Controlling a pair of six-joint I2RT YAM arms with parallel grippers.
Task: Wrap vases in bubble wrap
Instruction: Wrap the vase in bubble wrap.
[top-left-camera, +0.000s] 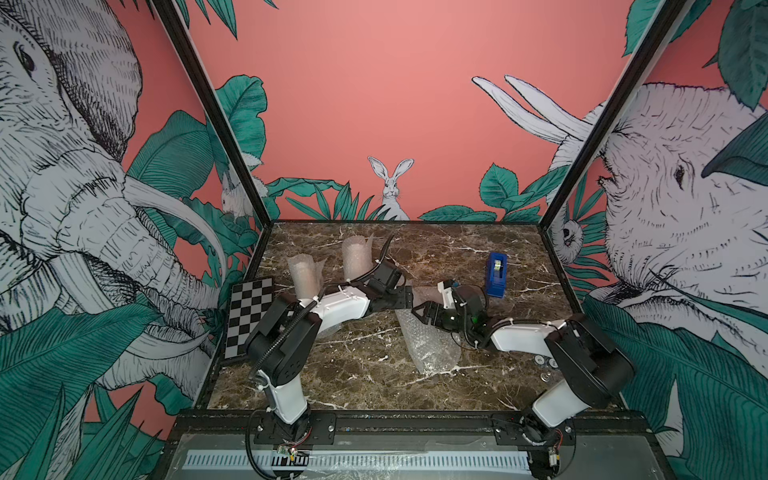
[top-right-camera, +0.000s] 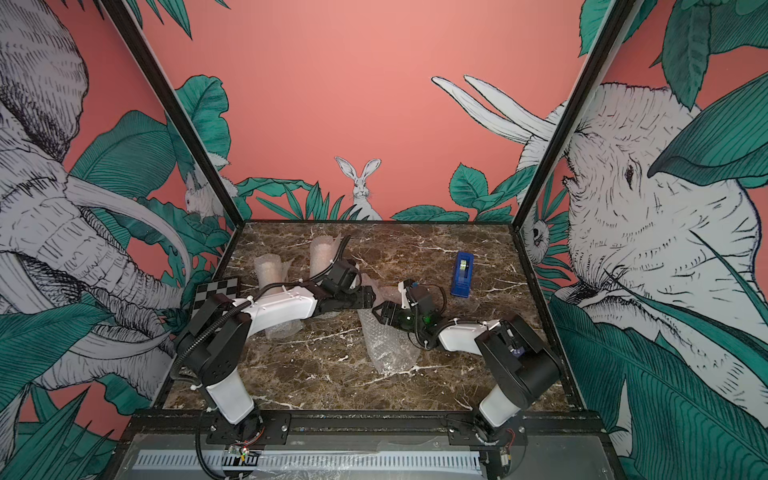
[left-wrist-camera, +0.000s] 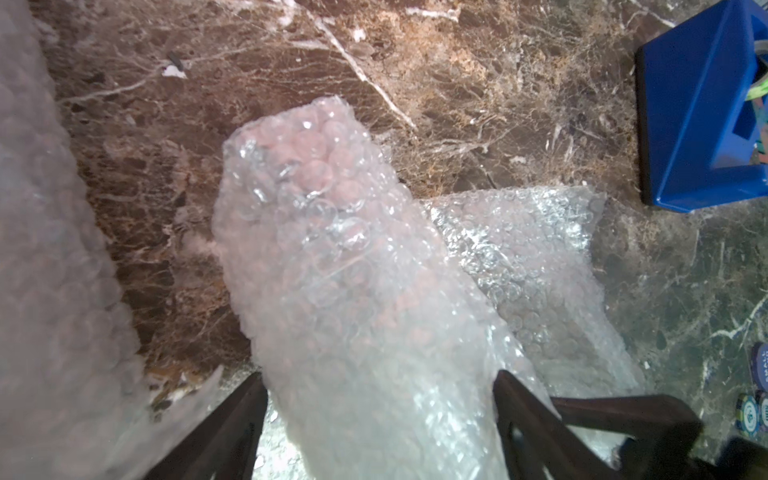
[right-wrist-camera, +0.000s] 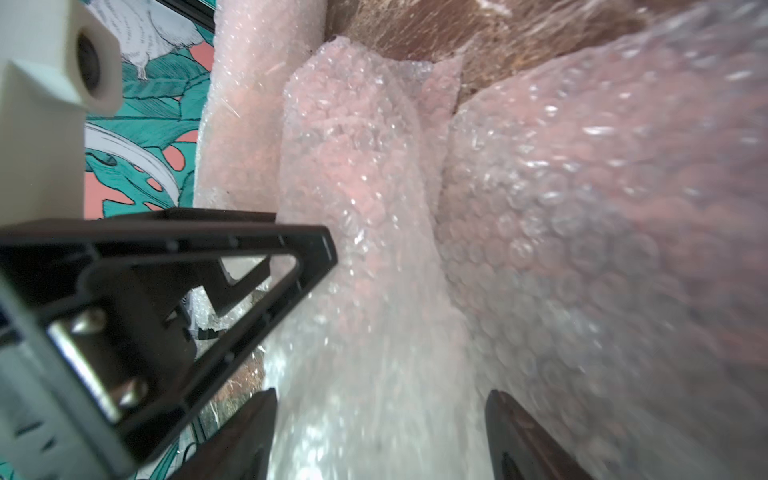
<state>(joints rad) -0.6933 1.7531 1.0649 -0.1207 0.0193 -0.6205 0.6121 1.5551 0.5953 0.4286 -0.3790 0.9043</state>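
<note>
Though both jaws stand wide astride the bubble wrap roll (left-wrist-camera: 332, 270), whether either grips it is unclear.

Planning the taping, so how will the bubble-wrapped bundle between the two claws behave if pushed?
The wrapped bundle looks round, so it probably rolls. Its loose flap looks floppy and may unwind. Bubbled all over, it likely gives when squeezed.

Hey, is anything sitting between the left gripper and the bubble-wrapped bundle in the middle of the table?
Nothing visible. In the left wrist view the bubble-wrapped bundle sits between the left gripper's fingers, with no other object in the gap. The right gripper straddles the same bundle from the opposite side.
</note>
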